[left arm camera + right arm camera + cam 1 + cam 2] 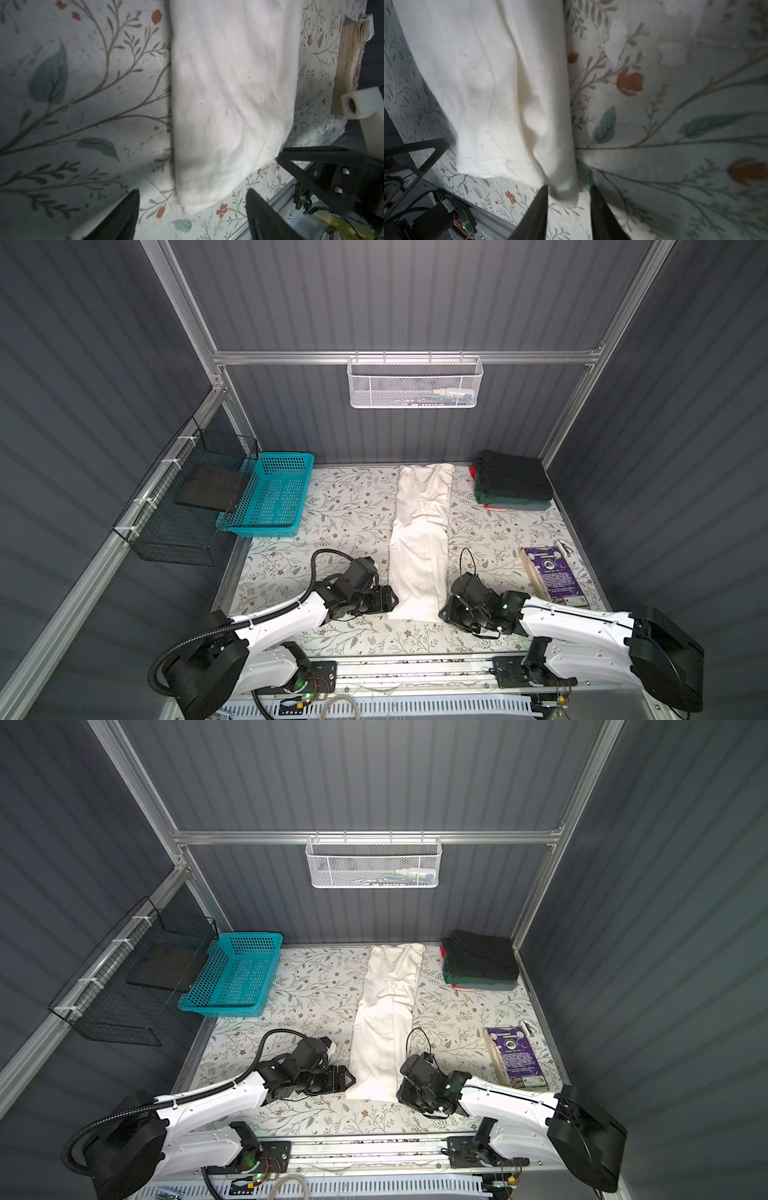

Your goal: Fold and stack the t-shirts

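Nearest, the left gripper [192, 193] lies low on the floral table covering [345, 506]. Its jaws are wide, and one near hem corner of the off-white t-shirt [419, 539] lies loose between them. The right gripper [568, 189] mirrors it, jaws narrower, astride the other corner with a gap showing. The shirt lies mid-table as a long strip. Far right, the folded stack [513, 485] shows only green, grey and red slivers under black.

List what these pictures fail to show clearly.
- off-white t-shirt: whether it bears a print is unknown. It is folded into a long strip, and only plain cloth shows in every view.
- folded shirt stack: in both top views the dark top layer covers the lower ones, so only red and green edges show.
- white mesh basket: contents are too small and screened by the mesh.
- purple book: lettering is too small to read.
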### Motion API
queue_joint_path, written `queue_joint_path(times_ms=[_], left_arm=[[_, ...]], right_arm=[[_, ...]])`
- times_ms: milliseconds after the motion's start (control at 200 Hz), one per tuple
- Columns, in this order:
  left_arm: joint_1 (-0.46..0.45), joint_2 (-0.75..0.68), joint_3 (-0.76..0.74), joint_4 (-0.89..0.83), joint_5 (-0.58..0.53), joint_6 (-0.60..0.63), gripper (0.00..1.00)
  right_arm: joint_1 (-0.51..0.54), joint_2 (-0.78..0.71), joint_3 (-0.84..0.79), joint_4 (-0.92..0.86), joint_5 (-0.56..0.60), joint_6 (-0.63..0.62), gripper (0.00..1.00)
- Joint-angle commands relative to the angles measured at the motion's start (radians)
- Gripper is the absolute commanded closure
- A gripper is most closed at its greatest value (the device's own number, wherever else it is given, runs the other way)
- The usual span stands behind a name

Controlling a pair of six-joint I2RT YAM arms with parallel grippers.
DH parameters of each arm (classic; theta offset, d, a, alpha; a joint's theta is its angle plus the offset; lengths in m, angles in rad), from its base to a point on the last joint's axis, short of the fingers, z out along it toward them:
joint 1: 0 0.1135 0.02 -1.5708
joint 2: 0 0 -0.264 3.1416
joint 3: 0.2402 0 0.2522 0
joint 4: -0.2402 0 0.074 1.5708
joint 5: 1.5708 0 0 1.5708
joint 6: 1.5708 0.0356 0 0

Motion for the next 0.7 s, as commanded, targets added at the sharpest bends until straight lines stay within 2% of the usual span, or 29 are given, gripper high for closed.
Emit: queue_joint_path(times_ms=[0, 260, 435, 695], left_arm=[[-0.008, -0.001, -0.010, 0.008, 0.020, -0.006, 0.20], [-0.027, 0.019, -0.019, 0.030, 0.024, -0.003, 0.22], [-0.043, 0.054, -0.013, 0.022, 0.035, 0.011, 0.28], [-0.056, 0.088, 0.009, -0.017, 0.026, 0.035, 0.30]], right_arm=[[0.010, -0.034, -0.020, -0.029, 0.027, 0.027, 0.65], [0.015, -0.028, -0.018, -0.020, 0.025, 0.020, 0.65], [0.015, -0.020, -0.007, -0.020, 0.030, 0.010, 0.64], [0.017, 0.080, 0.035, -0.029, 0.018, -0.016, 0.66]])
